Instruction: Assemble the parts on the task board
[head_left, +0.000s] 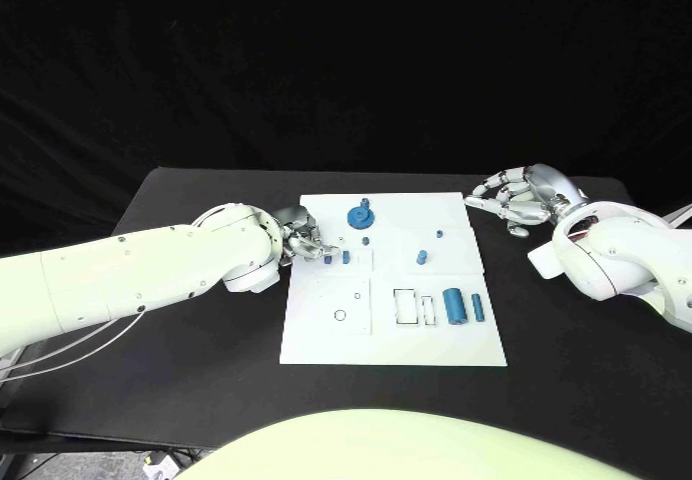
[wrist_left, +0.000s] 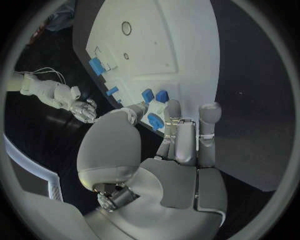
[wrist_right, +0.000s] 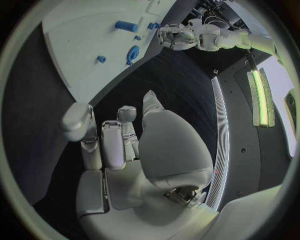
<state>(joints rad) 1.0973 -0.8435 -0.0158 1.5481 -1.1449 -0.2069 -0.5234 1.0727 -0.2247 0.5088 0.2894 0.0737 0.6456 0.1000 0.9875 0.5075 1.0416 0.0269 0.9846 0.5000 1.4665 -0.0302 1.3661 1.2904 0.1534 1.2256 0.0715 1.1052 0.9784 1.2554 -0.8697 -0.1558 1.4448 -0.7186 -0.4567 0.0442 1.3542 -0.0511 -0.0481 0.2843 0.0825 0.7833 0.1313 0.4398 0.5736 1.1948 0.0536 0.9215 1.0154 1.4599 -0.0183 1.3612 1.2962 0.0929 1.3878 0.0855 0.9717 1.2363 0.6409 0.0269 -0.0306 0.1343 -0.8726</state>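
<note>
Left hand (head_left: 303, 238) hovering at board (head_left: 332, 340) left edge, fingers apart beside small blue pegs (head_left: 338, 257), holding nothing. Right hand (head_left: 516, 198) idling off board's right corner, loosely open. Pegs looking light, rigid, smooth; pinching sides.

A black table (head_left: 188, 200) stands before a black backdrop (head_left: 346, 80).
</note>
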